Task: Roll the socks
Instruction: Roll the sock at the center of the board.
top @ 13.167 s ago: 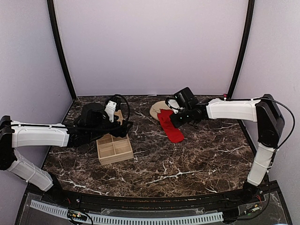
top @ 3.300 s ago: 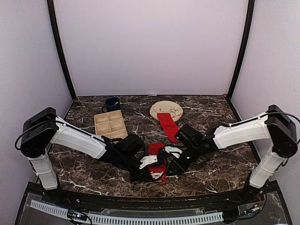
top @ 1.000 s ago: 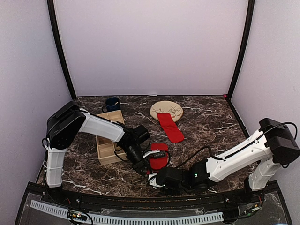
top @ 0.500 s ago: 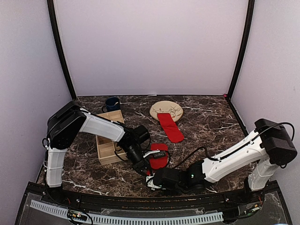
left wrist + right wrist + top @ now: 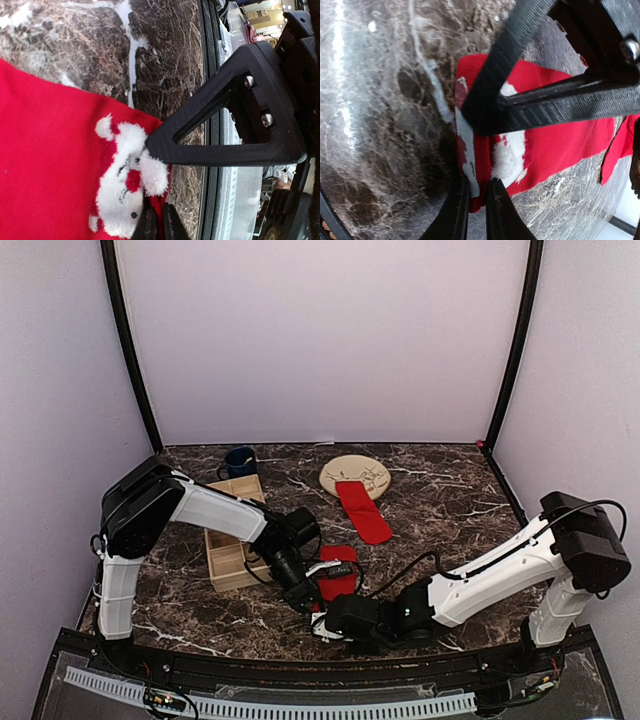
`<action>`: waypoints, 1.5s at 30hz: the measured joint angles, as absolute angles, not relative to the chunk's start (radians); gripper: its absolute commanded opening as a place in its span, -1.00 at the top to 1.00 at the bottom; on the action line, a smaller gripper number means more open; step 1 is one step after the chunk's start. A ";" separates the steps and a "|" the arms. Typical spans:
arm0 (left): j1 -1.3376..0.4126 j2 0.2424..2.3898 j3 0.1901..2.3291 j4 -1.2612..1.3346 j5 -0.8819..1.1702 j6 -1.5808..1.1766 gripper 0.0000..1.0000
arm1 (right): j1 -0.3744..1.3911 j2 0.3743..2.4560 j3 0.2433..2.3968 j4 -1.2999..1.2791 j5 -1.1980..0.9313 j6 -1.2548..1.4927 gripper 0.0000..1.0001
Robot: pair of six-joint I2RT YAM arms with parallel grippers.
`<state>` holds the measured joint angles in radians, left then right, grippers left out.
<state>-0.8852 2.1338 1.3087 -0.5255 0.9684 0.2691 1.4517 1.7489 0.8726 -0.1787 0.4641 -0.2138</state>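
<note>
The left tool [image 5: 152, 184] is closed on the near sock [image 5: 341, 584], pinching its edge at a fuzzy white marking [image 5: 125, 185]. The right tool [image 5: 470, 160] faces it from the opposite side, its jaws nearly together with a folded corner of the same sock caught between them. Both tools sit low on the bench [image 5: 450, 530], almost tip to tip, close to its front edge. The red sock lies mostly flat just behind them.

Farther back, well apart from both tools, the far sock [image 5: 363, 510] lies stretched out, its rear end overlapping a round beige plate [image 5: 350, 468]. On the left tool's left side is a wooden tray [image 5: 228, 552] with compartments, and the left arm reaches across it. A dark blue cup [image 5: 239, 461] stands just behind the tray. The right arm lies low along the bench front, its cable looping above it.
</note>
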 measured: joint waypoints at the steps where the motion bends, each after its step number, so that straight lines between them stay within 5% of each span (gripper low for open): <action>1: -0.885 2.134 1.309 -0.525 0.968 0.270 0.64 | 1.447 1.750 0.874 -0.181 0.459 -0.210 0.85; 19: -0.872 2.070 1.285 -0.445 0.878 0.224 0.13 | 1.380 1.745 0.890 -0.202 0.346 -0.136 0.99; 45: -0.845 1.796 0.970 -0.030 0.616 0.084 0.12 | 1.245 1.707 0.892 -0.251 0.047 -0.054 0.99</action>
